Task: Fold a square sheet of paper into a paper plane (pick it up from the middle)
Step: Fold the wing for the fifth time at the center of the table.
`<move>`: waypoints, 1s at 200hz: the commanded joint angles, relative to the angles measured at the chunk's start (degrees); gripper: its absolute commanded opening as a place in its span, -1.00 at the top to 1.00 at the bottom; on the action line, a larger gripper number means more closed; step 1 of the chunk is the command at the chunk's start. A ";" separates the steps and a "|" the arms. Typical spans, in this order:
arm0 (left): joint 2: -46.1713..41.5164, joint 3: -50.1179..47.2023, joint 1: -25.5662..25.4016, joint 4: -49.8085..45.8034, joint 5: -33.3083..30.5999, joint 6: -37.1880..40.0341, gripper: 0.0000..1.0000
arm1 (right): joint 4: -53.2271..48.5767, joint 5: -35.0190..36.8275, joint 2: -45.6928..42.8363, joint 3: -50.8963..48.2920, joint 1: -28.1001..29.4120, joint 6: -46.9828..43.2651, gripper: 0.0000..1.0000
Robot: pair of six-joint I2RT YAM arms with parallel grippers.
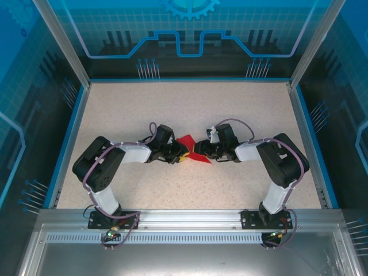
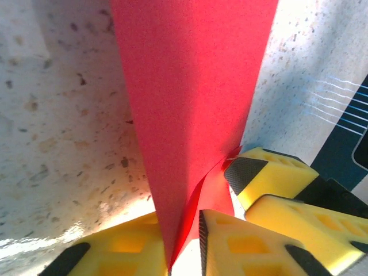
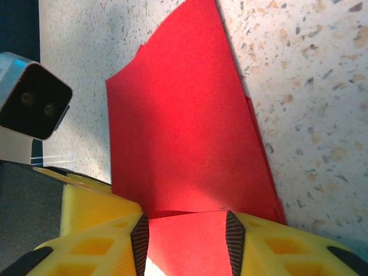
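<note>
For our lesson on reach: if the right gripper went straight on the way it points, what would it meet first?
The right gripper would likely meet the red paper, which lies between its fingers.

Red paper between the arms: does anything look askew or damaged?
Yes. The red paper is folded unevenly: in the right wrist view a lower layer sticks out past the top layer's right edge, and near the left fingers a flap curls loose. No tear visible.

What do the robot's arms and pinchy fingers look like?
The left arm and right arm are black with white sections and purplish cables looping along them. Their fingers are chunky yellow blocks with square hollows and black ribbed pads.
</note>
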 commanded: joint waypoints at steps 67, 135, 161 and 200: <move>-1.57 5.11 -0.29 -7.49 1.24 1.58 0.92 | -8.47 22.43 -15.22 -3.61 7.27 -27.18 -0.48; -2.57 7.87 -0.30 -12.13 1.81 2.54 0.91 | 7.70 34.47 -20.00 -13.11 16.07 -47.20 -0.83; -2.88 8.30 -0.26 -13.47 1.61 3.19 0.91 | 7.27 41.19 -14.88 -10.76 20.98 -55.02 -0.64; -3.14 8.99 -0.26 -15.33 1.67 3.92 0.90 | 21.36 47.53 -8.10 -12.93 23.31 -62.04 -0.34</move>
